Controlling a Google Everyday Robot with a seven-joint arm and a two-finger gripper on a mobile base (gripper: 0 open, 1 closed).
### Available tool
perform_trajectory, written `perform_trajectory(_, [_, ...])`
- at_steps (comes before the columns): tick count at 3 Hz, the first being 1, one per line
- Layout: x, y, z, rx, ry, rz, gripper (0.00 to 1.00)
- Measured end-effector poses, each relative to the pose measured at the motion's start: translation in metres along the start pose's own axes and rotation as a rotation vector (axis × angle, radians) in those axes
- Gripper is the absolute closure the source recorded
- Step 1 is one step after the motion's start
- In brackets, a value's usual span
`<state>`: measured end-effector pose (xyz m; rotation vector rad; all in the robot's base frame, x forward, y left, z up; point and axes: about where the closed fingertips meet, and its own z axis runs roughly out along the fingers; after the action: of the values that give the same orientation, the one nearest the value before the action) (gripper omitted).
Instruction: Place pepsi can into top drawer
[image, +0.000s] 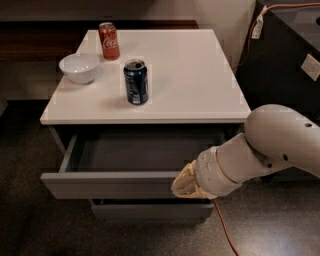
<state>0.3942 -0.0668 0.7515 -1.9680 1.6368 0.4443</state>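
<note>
The pepsi can, dark blue with a silver top, stands upright near the middle of the white cabinet top. The top drawer is pulled well out below it, showing a shallow grey inside with nothing in it. My gripper is at the drawer's front panel, right of its centre, at the end of the white arm that reaches in from the right. It is far below and to the right of the can.
A red Coca-Cola can stands at the back left of the top. A white bowl sits left of the pepsi can. A lower drawer is below the open one. A dark cabinet stands to the right, with an orange cable on the floor.
</note>
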Motion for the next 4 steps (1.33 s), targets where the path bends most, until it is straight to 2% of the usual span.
perform_trajectory(1, [0.001, -0.004, -0.008, 0.012, -0.034, 0.022, 0.83])
perform_trajectory(2, [0.008, -0.031, -0.007, 0.035, -0.050, 0.050, 0.52])
perform_trajectory(3, [0.014, -0.054, -0.001, 0.046, -0.043, 0.063, 0.29])
perform_trajectory(4, [0.023, -0.083, 0.010, 0.063, -0.017, 0.082, 0.29])
